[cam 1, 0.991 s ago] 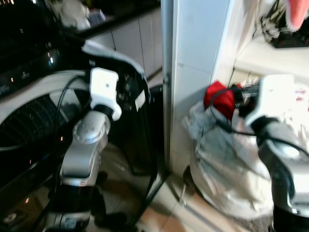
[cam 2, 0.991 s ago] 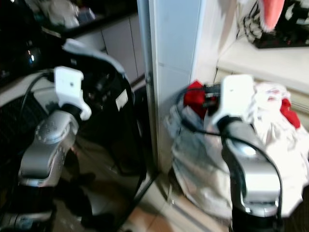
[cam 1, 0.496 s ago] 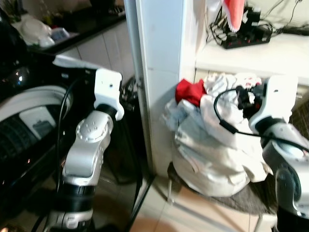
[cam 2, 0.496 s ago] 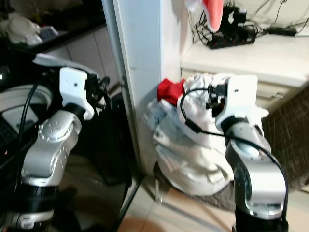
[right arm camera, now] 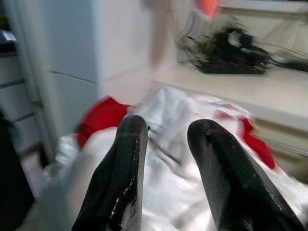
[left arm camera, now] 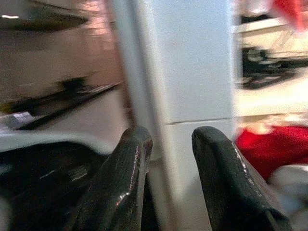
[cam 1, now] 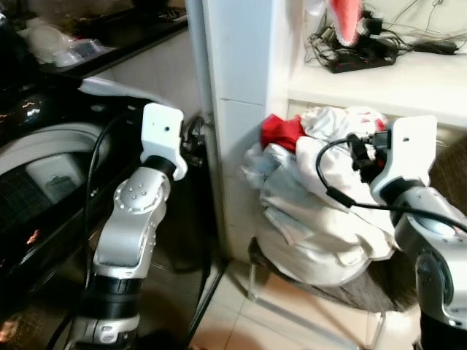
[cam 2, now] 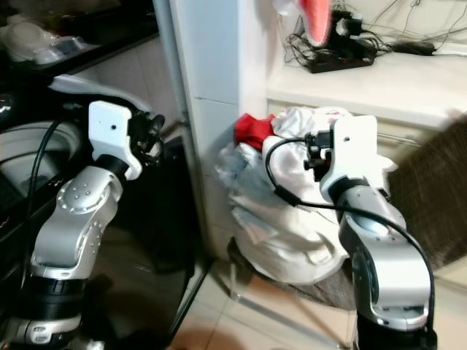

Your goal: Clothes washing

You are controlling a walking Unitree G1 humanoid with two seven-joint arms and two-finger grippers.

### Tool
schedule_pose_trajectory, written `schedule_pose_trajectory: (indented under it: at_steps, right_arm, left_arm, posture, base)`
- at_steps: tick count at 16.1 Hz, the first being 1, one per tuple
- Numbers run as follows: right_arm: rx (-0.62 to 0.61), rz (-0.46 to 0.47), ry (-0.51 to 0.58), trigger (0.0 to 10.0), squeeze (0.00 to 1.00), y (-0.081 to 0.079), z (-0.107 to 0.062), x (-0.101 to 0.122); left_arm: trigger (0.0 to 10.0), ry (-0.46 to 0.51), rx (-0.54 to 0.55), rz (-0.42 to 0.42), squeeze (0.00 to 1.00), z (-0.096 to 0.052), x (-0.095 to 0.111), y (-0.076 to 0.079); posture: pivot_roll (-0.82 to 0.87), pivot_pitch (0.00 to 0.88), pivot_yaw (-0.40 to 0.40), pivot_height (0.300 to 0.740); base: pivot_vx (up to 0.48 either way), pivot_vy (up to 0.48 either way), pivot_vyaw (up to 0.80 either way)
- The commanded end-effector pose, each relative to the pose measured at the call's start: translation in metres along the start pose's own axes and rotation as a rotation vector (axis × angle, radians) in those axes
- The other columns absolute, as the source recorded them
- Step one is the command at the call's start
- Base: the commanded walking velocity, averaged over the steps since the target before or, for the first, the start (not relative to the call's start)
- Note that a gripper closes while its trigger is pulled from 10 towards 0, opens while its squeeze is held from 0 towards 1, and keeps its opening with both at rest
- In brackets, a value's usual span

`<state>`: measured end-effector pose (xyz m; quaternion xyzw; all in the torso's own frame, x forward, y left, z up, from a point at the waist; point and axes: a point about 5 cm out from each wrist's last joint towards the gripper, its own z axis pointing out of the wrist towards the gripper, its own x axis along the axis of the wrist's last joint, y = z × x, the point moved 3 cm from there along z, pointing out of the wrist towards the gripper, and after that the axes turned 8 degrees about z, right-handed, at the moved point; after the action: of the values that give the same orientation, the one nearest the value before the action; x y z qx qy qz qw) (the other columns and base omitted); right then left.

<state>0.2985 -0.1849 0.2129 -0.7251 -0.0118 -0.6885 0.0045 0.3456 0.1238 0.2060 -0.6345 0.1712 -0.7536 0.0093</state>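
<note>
A heap of white laundry [cam 1: 321, 219] with a red garment [cam 1: 281, 131] on top sits on a dark chair [cam 1: 350, 295] beside a white pillar. The washing machine [cam 1: 51, 182] with its dark open lid [cam 1: 109, 91] stands on the left. My right gripper [right arm camera: 166, 139] is raised just above the laundry heap, open, with nothing between its fingers. My left gripper [left arm camera: 168, 144] is held up near the washer lid, pointing at the pillar, open and empty.
A white pillar [cam 1: 237, 87] stands between washer and laundry. A white shelf [cam 1: 387, 80] behind the heap carries a power strip and tangled cables [cam 1: 361, 55]. A pink cloth [cam 1: 343, 18] hangs above it. Pale floor tiles [cam 1: 241, 321] show below.
The whole view has shifted as the camera turned right and drew back; the laundry heap now sits more central. Both arms keep their raised pose, fingers still open.
</note>
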Motion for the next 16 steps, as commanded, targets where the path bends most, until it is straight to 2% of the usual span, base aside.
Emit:
schedule_pose_trajectory:
  at_steps: [1,3,8,16]
  right_arm:
    - [0.02,-0.004,0.009,10.0,0.0,-0.0061,0.0004,0.0024]
    - [0.01,0.005,0.007,10.0,0.0,-0.0045,0.0011,0.0029]
    - [-0.026,0.014,-0.003,10.0,0.0,0.0035,0.0004,0.0024]
    - [0.034,-0.001,-0.008,10.0,0.0,-0.0039,-0.0003,0.0027]
  left_arm:
    - [10.0,-0.018,0.018,0.008,0.0,-0.001,-0.0032,-0.0063]
    - [10.0,-0.01,0.007,0.01,0.0,-0.0019,-0.0023,-0.0051]
    - [10.0,-0.008,-0.006,0.004,0.0,-0.0019,-0.002,-0.0033]
    - [10.0,-0.015,0.004,0.002,0.0,-0.0029,-0.0036,-0.0037]
  posture:
    - [-0.07,0.0,0.071,0.74]
    - [-0.07,0.0,0.071,0.74]
    - [-0.08,0.0,0.08,0.74]
    - [-0.07,0.0,0.07,0.74]
  base:
    - [0.0,0.0,0.0]
    - [0.167,0.0,0.0]
    - [0.423,0.0,0.0]
    - [0.395,0.0,0.0]
